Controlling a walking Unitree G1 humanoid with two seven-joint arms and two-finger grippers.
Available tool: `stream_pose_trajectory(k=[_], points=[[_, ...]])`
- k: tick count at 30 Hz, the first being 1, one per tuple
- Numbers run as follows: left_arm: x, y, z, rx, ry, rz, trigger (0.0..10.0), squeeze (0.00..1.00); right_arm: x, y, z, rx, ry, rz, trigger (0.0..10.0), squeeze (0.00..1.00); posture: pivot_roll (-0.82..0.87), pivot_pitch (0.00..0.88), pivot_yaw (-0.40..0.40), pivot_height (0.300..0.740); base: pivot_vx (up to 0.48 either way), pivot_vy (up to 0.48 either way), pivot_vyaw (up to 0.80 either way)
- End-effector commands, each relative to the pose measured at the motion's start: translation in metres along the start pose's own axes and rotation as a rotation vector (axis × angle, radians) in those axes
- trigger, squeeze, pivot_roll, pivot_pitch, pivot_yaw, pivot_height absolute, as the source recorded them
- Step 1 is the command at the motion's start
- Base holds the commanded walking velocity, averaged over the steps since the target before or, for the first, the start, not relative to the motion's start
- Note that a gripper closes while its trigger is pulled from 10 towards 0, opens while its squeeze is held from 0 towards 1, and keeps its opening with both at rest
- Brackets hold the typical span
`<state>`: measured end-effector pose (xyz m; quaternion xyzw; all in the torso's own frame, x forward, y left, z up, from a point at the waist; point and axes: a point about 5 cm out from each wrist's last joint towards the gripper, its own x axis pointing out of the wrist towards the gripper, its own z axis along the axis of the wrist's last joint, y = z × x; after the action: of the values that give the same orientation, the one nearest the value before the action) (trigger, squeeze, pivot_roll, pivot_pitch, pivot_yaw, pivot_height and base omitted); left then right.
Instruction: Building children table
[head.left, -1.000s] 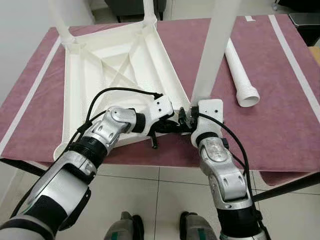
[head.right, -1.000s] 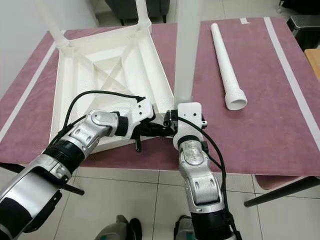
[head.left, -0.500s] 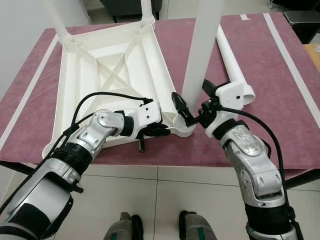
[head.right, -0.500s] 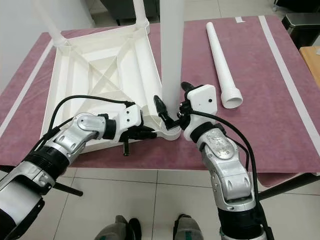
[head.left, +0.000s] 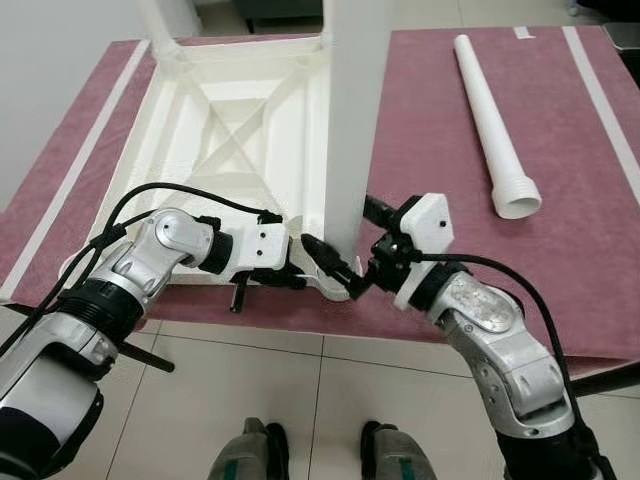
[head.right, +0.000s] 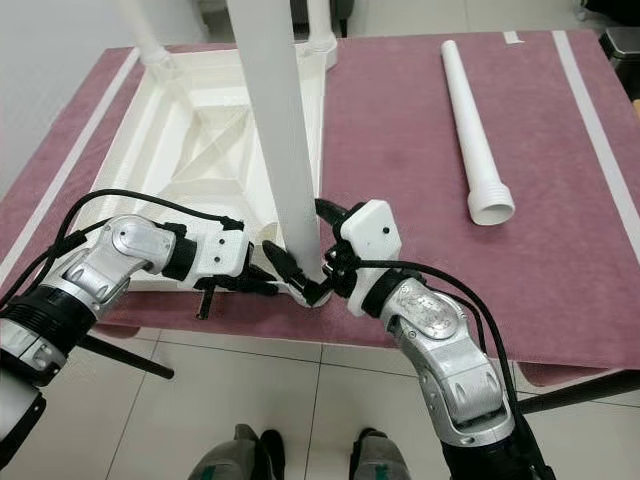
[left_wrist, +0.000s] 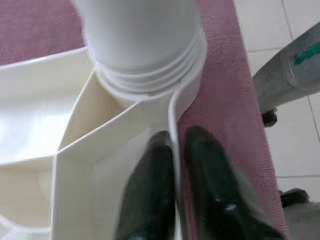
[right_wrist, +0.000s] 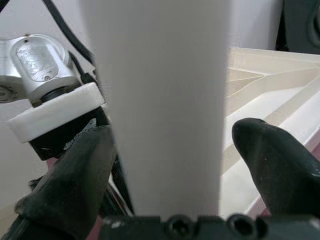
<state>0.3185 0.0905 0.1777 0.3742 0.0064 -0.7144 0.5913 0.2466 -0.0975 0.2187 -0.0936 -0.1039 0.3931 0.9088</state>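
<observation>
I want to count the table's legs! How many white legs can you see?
4. Near leg stands in the corner socket at the front. Two far legs stand at the back corners. Loose leg lies on the mat.

Head stereo pair: looks down, forward over the maroon-covered surface (head.left: 560, 250).
Wrist views: both close on the upright white plastic table leg (right_wrist: 160, 110), shared.

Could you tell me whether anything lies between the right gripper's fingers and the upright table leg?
Nothing visible does. The right gripper is open, one finger on each side of the upright table leg, just above its corner socket.
</observation>
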Motion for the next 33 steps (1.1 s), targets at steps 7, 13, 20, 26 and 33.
stream_pose_trajectory(k=[7,13,20,26,33], points=[[0.015,-0.014,-0.006,-0.133,-0.079,0.07,10.0,0.0,0.002,0.013,-0.009,0.034,0.011,0.005,10.0,0.0,-0.11,0.159,0.139,0.74,0.0,0.0,0.0],[0.0,-0.014,-0.011,-0.178,-0.1,0.19,10.0,0.0,0.002,0.011,-0.011,0.037,0.012,-0.03,10.0,0.0,-0.1,0.15,0.138,0.74,0.0,0.0,0.0],[-0.027,-0.024,-0.01,-0.212,-0.115,0.332,10.0,0.0,-0.001,0.01,-0.014,0.051,0.011,-0.067,10.0,0.0,-0.1,0.141,0.13,0.74,0.0,0.0,0.0],[-0.038,-0.027,-0.003,-0.198,-0.134,0.403,10.0,0.0,-0.003,0.012,-0.016,0.065,0.016,-0.061,10.0,0.0,-0.09,0.139,0.126,0.74,0.0,0.0,0.0],[-0.05,-0.026,-0.002,-0.302,-0.191,0.761,10.0,0.0,-0.014,0.014,-0.029,0.091,0.065,-0.127,10.0,0.0,-0.08,0.128,0.117,0.74,0.0,0.0,0.0]])
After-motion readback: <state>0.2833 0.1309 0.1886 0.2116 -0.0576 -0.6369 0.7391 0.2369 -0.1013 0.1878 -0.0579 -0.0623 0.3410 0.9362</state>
